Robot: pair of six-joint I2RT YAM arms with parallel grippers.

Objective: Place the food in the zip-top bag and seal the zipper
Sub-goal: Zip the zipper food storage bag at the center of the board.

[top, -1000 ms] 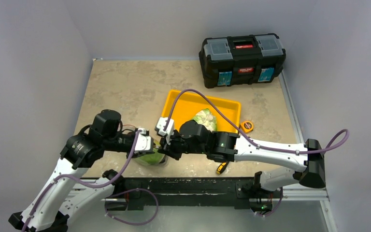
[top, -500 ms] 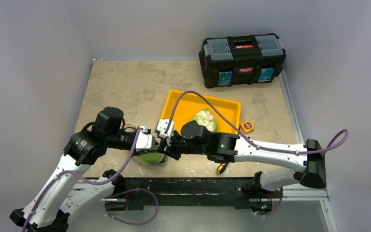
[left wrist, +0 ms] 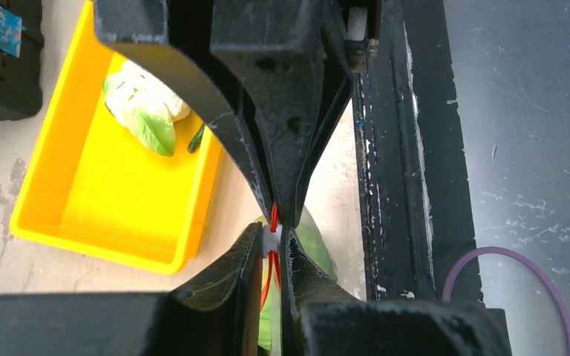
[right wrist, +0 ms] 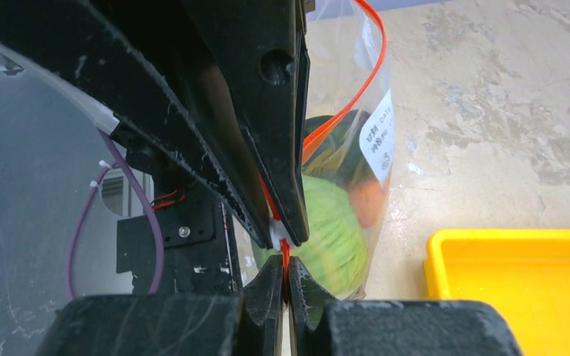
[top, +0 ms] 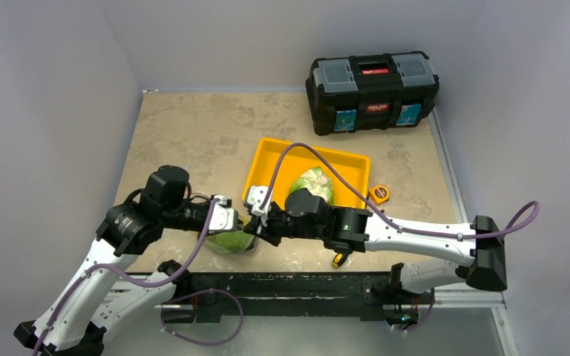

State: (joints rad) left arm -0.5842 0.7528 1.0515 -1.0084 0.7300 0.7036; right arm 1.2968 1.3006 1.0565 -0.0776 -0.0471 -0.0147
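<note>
The zip-top bag (top: 231,241) stands near the table's front edge, holding a green cabbage (right wrist: 334,222) and an orange piece (right wrist: 367,200) of the food. Its red-orange zipper (right wrist: 375,52) runs up along the mouth. My left gripper (left wrist: 271,241) is shut on the zipper's white slider (left wrist: 270,239). My right gripper (right wrist: 286,263) is shut on the zipper strip right beside it, so the two sets of fingertips almost touch tip to tip above the bag. In the top view, the left gripper (top: 241,221) and right gripper (top: 256,222) meet over the bag. A white-green cauliflower (top: 313,183) lies in the tray.
The yellow tray (top: 274,159) sits just behind the bag. A black toolbox (top: 372,90) stands at the back right. An orange tape measure (top: 378,194) lies right of the tray, and a screwdriver (top: 338,258) under the right arm. The black front rail (left wrist: 393,185) runs close by.
My left jaws opened slightly and have closed again on the slider. The right arm's wrist has shifted a little to the right while keeping its pinch on the zipper.
</note>
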